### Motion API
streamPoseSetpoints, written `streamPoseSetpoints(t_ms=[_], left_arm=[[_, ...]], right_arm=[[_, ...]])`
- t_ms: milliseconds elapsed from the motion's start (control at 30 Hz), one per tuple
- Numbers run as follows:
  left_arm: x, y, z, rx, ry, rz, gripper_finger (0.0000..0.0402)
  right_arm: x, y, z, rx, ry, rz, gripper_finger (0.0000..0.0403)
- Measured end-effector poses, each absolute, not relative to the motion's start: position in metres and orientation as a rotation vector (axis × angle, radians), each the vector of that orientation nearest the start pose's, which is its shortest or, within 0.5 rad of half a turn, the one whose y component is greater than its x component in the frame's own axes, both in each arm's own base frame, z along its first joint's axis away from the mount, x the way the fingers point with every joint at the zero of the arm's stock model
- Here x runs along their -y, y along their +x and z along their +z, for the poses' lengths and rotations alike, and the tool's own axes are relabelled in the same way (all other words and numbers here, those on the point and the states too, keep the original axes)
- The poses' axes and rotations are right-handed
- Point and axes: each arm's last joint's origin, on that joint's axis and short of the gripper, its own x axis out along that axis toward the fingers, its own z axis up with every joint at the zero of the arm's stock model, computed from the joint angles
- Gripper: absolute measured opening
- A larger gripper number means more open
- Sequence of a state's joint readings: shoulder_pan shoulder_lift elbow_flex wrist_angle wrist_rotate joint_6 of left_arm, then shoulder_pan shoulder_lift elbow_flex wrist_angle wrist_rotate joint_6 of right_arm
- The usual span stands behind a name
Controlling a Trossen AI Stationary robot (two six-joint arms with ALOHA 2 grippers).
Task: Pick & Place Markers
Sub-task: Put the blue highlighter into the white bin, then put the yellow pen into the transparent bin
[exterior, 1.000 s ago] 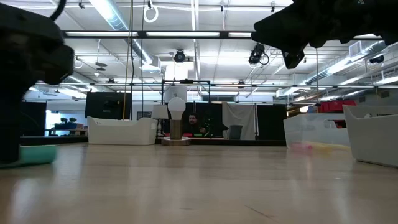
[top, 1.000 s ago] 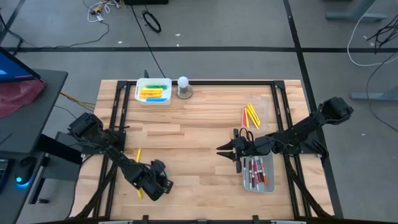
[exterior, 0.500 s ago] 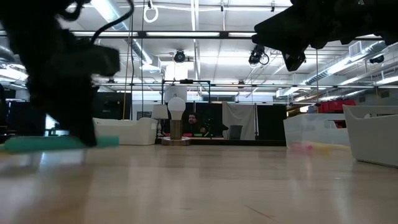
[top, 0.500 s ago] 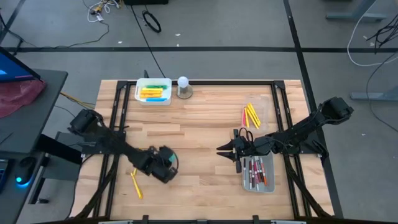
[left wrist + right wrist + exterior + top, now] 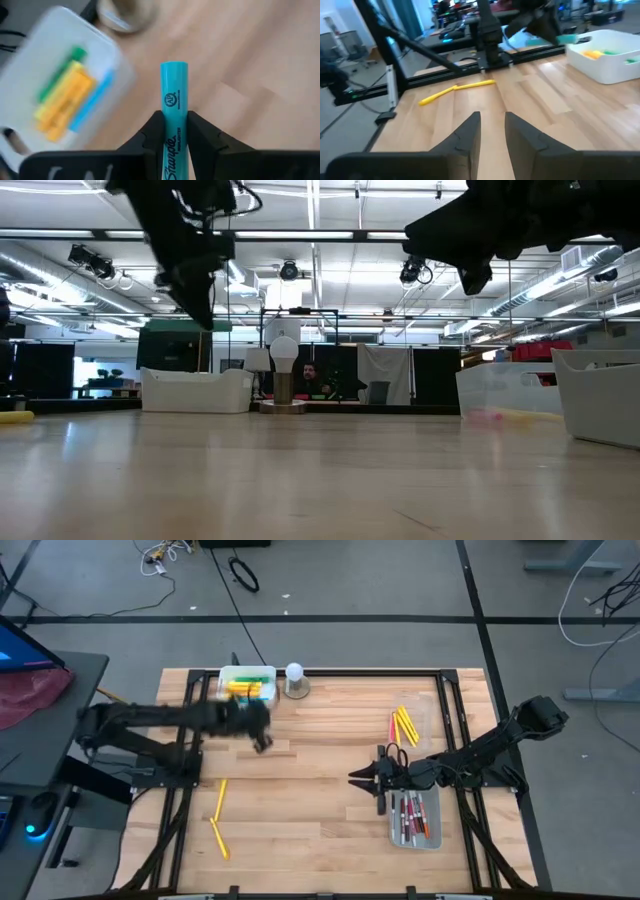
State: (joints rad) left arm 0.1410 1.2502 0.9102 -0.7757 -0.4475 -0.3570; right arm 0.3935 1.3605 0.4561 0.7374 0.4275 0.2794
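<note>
Having swung up from the desk's (image 5: 330, 830) near edge, the left tool (image 5: 262, 735) now hovers just beside the white bin (image 5: 228, 700), clamped on a teal marker (image 5: 173, 107) ready to drop in, while the right tool (image 5: 360, 781) waits part-open mid-desk.

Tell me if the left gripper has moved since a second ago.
Yes. The left gripper has swung from the table's near edge up toward the white bin, carrying a teal marker.

Bright, even ceiling strip lighting; left arm (image 5: 170, 720) motion-blurred; wrist backgrounds soft.
</note>
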Motion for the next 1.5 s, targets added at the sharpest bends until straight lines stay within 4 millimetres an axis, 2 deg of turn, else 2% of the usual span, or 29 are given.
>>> streamPoseSetpoints(t_ms=[133,267,367,500,600,733,1067,1200,1267,1333,1500], left_arm=[[-0.105,0.224,0.257,-1.069,-0.06,0.732,0.0065],[-0.161,0.215,0.256,-1.189,0.008,0.792,0.0065],[-0.198,0.204,0.24,-1.275,-0.02,0.832,0.0065],[-0.23,0.2,0.209,-1.356,-0.013,0.684,0.0065],[-0.238,0.203,0.188,-1.46,0.091,0.542,0.0065],[-0.243,0.207,0.173,-1.527,0.187,0.451,0.0082],[-0.247,0.211,0.171,-1.47,0.186,0.443,0.0124],[-0.246,0.212,0.171,-1.462,0.183,0.436,0.0159],[-0.244,0.213,0.176,-1.478,0.205,0.457,0.018],[-0.244,0.215,0.189,-1.492,0.214,0.512,0.0198],[-0.231,0.228,0.24,-1.427,0.158,0.599,0.022]], right_arm=[[-0.083,0.242,0.191,-0.137,0.212,-0.103,0.0088],[-0.079,0.244,0.191,-0.132,0.246,-0.122,0.0088],[-0.078,0.244,0.19,-0.137,0.269,-0.13,0.0088],[-0.077,0.244,0.19,-0.134,0.27,-0.131,0.0088],[-0.076,0.245,0.191,-0.131,0.28,-0.137,0.0088],[-0.075,0.245,0.19,-0.132,0.291,-0.143,0.0088],[-0.07,0.246,0.19,-0.13,0.292,-0.161,0.0088],[-0.071,0.246,0.19,-0.131,0.292,-0.16,0.0088],[-0.071,0.246,0.19,-0.131,0.292,-0.161,0.0088],[-0.071,0.246,0.19,-0.131,0.292,-0.161,0.0088],[-0.07,0.246,0.19,-0.133,0.289,-0.162,0.0088]])
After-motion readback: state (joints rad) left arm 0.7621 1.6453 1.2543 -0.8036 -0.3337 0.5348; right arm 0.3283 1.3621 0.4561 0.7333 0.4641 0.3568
